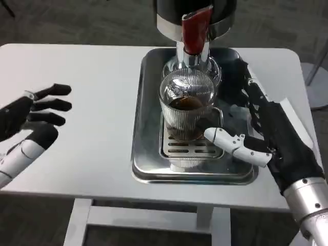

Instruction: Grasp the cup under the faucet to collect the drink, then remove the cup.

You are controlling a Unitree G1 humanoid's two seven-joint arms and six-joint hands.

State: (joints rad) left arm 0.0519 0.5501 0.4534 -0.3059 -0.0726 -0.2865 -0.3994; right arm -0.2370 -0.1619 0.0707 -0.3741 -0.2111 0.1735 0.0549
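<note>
Ribbed clear glass cup [187, 105] sits on the slotted grate of the steel drip tray [148, 159], right under the red-handled faucet [195, 32], dark brown drink pooled inside. Right hand [266, 130] reaches open toward the cup's right side, thumb near its base. Left hand [32, 119] hovers over the white table [92, 87], fingers spread, holding nothing.

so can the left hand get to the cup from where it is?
Probably yes. The left hand hovers open over bare table, nothing between it and the cup but the tray's low rim. The right hand is already open at the cup's right side.
</note>
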